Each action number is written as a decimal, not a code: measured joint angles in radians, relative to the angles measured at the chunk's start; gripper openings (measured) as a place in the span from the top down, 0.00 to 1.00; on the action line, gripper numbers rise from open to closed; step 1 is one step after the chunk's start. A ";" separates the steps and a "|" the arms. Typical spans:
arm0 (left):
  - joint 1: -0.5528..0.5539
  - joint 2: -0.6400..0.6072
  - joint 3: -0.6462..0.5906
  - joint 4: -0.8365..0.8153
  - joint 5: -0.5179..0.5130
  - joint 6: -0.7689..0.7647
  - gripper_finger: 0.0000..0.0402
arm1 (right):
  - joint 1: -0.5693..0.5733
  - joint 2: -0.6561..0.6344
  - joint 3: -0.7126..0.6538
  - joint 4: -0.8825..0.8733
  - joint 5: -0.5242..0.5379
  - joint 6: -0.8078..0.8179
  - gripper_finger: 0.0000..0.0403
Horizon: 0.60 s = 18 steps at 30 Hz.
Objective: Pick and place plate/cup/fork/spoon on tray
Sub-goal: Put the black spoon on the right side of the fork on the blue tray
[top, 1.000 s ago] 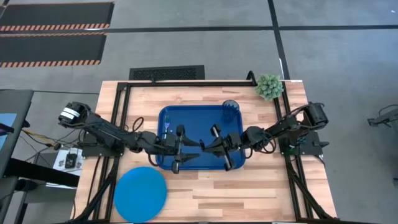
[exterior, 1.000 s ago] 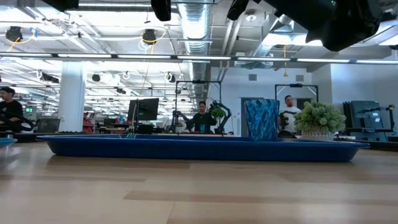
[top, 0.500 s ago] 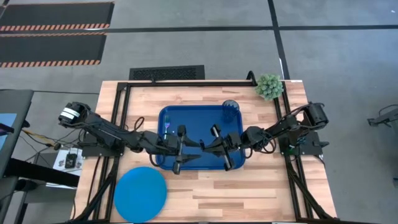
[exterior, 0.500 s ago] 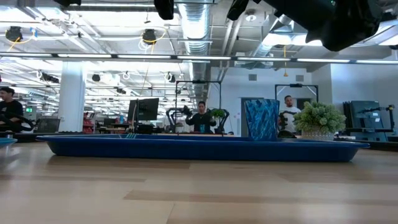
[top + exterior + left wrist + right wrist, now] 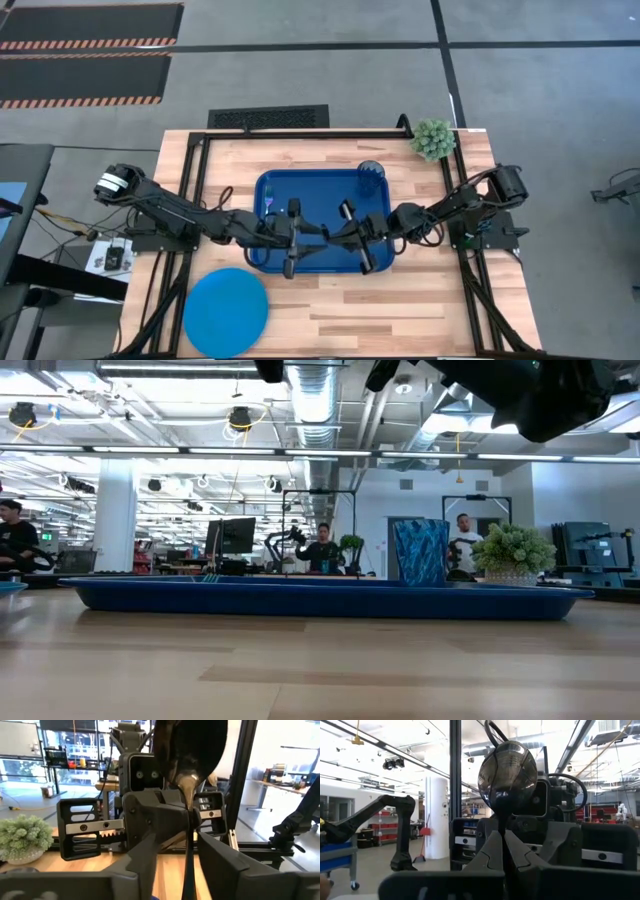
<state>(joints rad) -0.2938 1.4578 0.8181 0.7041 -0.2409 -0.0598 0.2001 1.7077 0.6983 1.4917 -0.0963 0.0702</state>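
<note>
The dark-blue tray [image 5: 322, 235] lies in the table's middle. On it stand the dark-blue cup [image 5: 371, 177], at its far right corner, and the teal fork [image 5: 268, 208], by its left rim. The bright-blue plate [image 5: 225, 312] lies on the table at the near left. Both grippers hang level above the tray, facing each other. My right gripper [image 5: 505, 851] is shut on the dark spoon [image 5: 507, 770], which stands bowl up. My left gripper [image 5: 182, 862] is open, with its fingers on either side of the spoon's handle [image 5: 190, 865]. My right gripper pinches the spoon's handle [image 5: 504, 837] just below the bowl between its two fingers. It comes level from the table's right, with the fingers across the handle. The spoon stands upright, bowl up, lifted clear of the tray.
A small potted plant [image 5: 433, 139] stands at the table's far right corner. The black frame rails [image 5: 300, 131] run along the table's far edge and sides. People sit and stand in the room beyond the table [image 5: 322, 548].
My left gripper has edged toward the table's right, closer to my right gripper and the spoon. The spoon stays upright in my right gripper.
</note>
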 joint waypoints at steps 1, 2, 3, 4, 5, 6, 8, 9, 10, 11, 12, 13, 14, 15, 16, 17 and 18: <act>0.004 0.000 0.000 0.002 0.005 0.000 0.69 | 0.000 0.000 0.000 0.005 0.000 0.000 1.00; 0.009 0.000 0.000 0.001 0.017 0.001 0.72 | 0.000 0.000 0.000 0.009 0.000 -0.001 1.00; 0.013 0.001 0.000 0.001 0.035 0.001 0.75 | 0.000 0.000 0.000 0.008 0.001 -0.002 1.00; 0.017 0.009 0.000 0.010 0.049 0.001 0.78 | 0.000 0.000 0.000 0.008 0.000 -0.003 1.00; 0.019 0.017 0.000 0.027 0.056 0.002 0.81 | 0.000 0.000 0.000 0.008 0.000 -0.003 1.00; 0.019 0.019 0.000 0.027 0.062 0.004 0.84 | 0.000 0.000 0.000 0.007 0.000 -0.004 1.00; 0.019 0.032 0.000 0.054 0.070 0.013 0.88 | 0.001 0.001 0.003 0.011 -0.001 -0.004 1.00; 0.019 0.043 0.000 0.072 0.070 0.015 0.90 | 0.001 0.000 0.003 0.014 -0.005 -0.004 1.00; 0.019 0.049 0.000 0.082 0.074 0.016 0.92 | 0.003 0.000 0.003 0.015 -0.009 -0.003 1.00; 0.019 0.055 0.000 0.085 0.079 0.019 0.93 | 0.003 0.000 0.005 0.010 -0.014 -0.004 1.00; 0.020 0.065 0.002 0.089 0.077 0.018 0.94 | 0.004 0.000 0.006 0.007 -0.014 -0.007 1.00; 0.021 0.076 0.003 0.091 0.073 0.018 0.95 | 0.005 0.000 0.007 0.004 -0.013 -0.008 1.00; 0.022 0.085 0.003 0.088 0.072 0.018 0.96 | 0.008 0.000 0.008 0.003 -0.007 -0.010 0.99; 0.023 0.088 0.003 0.087 0.072 0.017 0.98 | 0.009 0.000 0.010 0.003 -0.002 -0.013 0.99; 0.023 0.088 0.003 0.093 0.072 0.017 0.99 | 0.008 0.000 0.010 0.002 0.000 -0.015 0.98; 0.022 0.085 0.003 0.101 0.072 0.013 0.99 | 0.007 0.000 0.010 0.002 0.000 -0.016 0.97; 0.021 0.083 0.003 0.102 0.072 0.013 1.00 | 0.008 0.000 0.010 0.002 0.000 -0.016 0.95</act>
<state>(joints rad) -0.2726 1.5406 0.8211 0.8066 -0.1688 -0.0463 0.2077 1.7081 0.7078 1.4932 -0.0959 0.0544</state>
